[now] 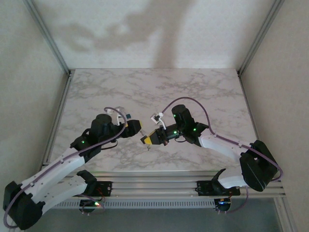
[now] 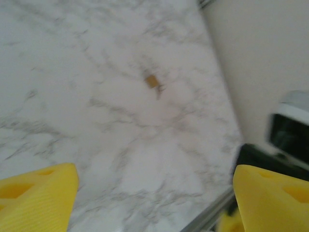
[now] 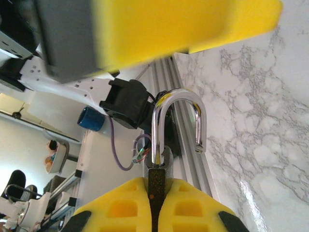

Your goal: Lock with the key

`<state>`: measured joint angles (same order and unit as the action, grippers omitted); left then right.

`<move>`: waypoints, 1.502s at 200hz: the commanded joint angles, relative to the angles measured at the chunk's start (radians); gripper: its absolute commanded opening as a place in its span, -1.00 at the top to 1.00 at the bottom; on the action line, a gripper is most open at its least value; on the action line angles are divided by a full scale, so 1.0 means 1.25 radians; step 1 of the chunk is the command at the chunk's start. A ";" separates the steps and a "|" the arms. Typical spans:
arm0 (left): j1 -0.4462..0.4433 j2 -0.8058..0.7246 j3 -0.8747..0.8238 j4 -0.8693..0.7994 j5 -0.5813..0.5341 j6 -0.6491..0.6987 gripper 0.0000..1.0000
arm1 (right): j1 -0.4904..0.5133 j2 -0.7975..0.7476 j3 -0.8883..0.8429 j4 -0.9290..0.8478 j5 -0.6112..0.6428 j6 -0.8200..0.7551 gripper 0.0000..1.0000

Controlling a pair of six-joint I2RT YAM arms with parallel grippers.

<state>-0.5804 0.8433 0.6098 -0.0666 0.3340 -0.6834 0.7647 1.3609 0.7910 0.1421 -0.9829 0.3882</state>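
My right gripper [image 3: 157,182] is shut on a small dark padlock [image 3: 163,159], its yellow fingers [image 3: 120,208] pressed on both sides of the body. The chrome shackle [image 3: 176,99] stands open, one leg free of the body, pointing toward the left gripper. In the top view the right gripper [image 1: 147,139] and left gripper [image 1: 136,127] are tip to tip over the table's near middle. My left gripper [image 2: 155,193] is open with nothing between its fingers [image 2: 38,193]. A tiny tan piece [image 2: 152,80] lies on the marble beyond it, too blurred to tell whether it is the key.
The marble table [image 1: 159,92] stretches behind both arms. The aluminium rail [image 3: 186,145] at the near edge shows behind the padlock in the right wrist view. One yellow finger of the left gripper [image 3: 183,24] hangs close above the shackle. Frame posts and walls [image 1: 270,96] bound the sides.
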 commanded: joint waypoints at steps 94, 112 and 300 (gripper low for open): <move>0.005 -0.029 -0.141 0.354 0.204 -0.093 -0.79 | 0.030 0.012 0.037 0.063 -0.067 0.009 1.00; 0.003 -0.040 -0.153 0.400 0.230 -0.108 -0.80 | 0.036 0.022 0.043 0.062 -0.070 0.007 1.00; -0.039 -0.087 -0.167 0.392 0.292 -0.094 -0.81 | 0.040 0.042 0.064 0.035 -0.026 -0.012 1.00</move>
<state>-0.6205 0.7551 0.4034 0.4282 0.6670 -0.8158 0.8040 1.4120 0.8368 0.1993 -1.0298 0.4026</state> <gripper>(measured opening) 0.903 0.062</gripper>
